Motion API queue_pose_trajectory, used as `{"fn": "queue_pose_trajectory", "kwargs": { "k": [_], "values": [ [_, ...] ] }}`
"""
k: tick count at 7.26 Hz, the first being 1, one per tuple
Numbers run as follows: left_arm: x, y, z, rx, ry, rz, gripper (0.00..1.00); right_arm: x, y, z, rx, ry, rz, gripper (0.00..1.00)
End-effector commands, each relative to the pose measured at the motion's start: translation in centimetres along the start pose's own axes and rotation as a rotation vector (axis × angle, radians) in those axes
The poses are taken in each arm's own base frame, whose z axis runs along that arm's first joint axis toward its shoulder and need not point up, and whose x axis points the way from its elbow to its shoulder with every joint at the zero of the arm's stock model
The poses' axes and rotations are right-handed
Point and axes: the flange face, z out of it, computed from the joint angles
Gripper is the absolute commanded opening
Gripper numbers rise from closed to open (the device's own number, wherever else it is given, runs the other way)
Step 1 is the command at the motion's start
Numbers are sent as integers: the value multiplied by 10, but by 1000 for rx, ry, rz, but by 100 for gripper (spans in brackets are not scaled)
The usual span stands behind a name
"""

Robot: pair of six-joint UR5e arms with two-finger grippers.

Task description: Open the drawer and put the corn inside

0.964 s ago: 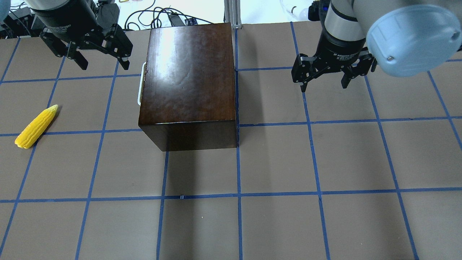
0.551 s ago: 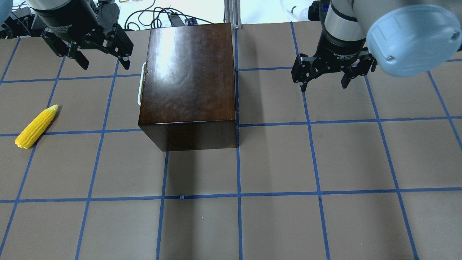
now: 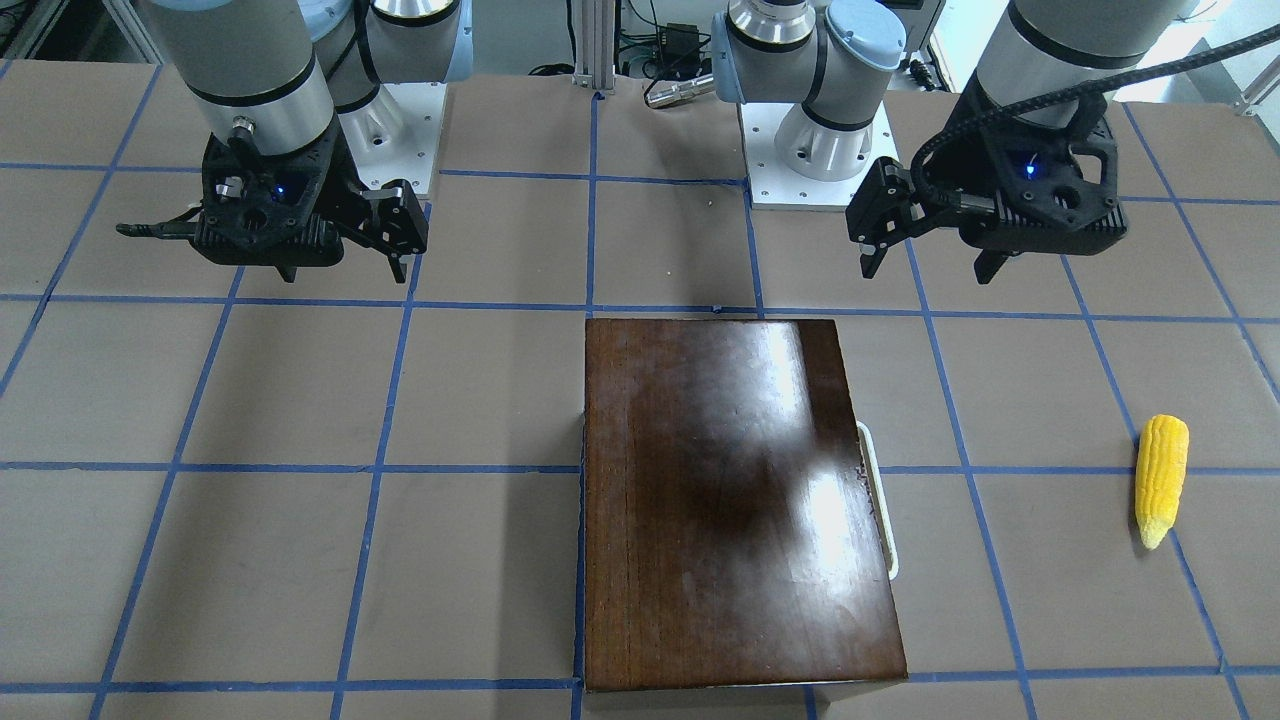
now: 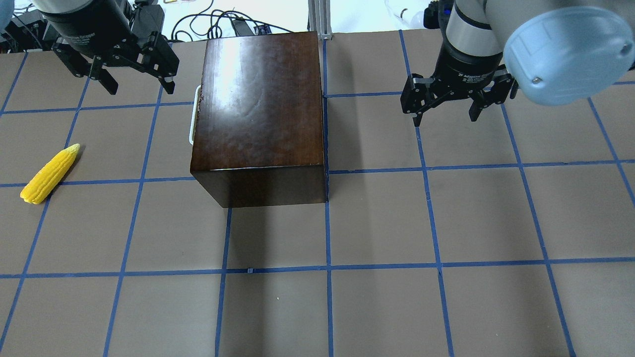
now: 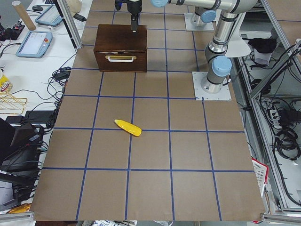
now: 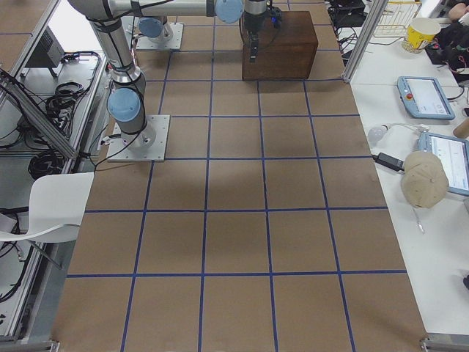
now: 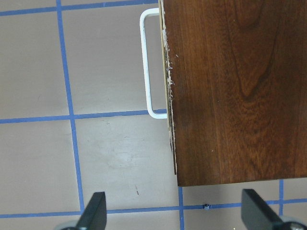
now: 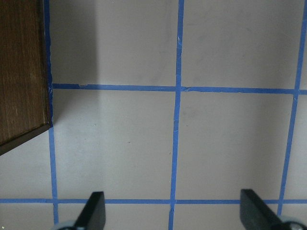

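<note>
The dark-brown box (image 4: 258, 114) stands at the table's back middle. Its drawer is shut, and the white loop handle (image 4: 193, 115) faces the robot's left; the handle also shows in the left wrist view (image 7: 147, 67). The yellow corn (image 4: 49, 173) lies on the table at the far left, apart from both grippers. My left gripper (image 4: 141, 89) is open and empty, hovering behind and left of the handle. My right gripper (image 4: 445, 119) is open and empty, above the table to the right of the box.
The brown table (image 4: 377, 297) carries a blue tape grid. Cables and an aluminium post (image 4: 317, 17) sit behind the box at the far edge. The two arm bases (image 3: 810, 150) stand on the robot's side.
My left gripper has shifted slightly left and toward the table's far edge. The right gripper, the box and the corn have not moved.
</note>
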Motion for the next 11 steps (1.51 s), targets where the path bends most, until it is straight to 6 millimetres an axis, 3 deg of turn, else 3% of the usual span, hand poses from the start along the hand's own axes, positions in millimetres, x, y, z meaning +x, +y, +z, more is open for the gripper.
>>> {"fn": "queue_pose_trajectory", "kwargs": {
  "k": [1, 3, 6, 8, 9, 11],
  "values": [
    [-17, -15, 14, -1, 36, -33, 100, 0, 0, 0, 0, 0, 0, 100],
    [-32, -52, 55, -9, 76, -37, 100, 0, 0, 0, 0, 0, 0, 100],
    [-76, -98, 117, -5, 132, -46, 100, 0, 0, 0, 0, 0, 0, 100],
    [-94, -107, 146, -35, 143, 3, 100, 0, 0, 0, 0, 0, 0, 100],
    [-91, -97, 165, -73, 154, 3, 100, 0, 0, 0, 0, 0, 0, 100],
    [-89, -96, 189, 4, 172, 5, 100, 0, 0, 0, 0, 0, 0, 100]
  ]
}}
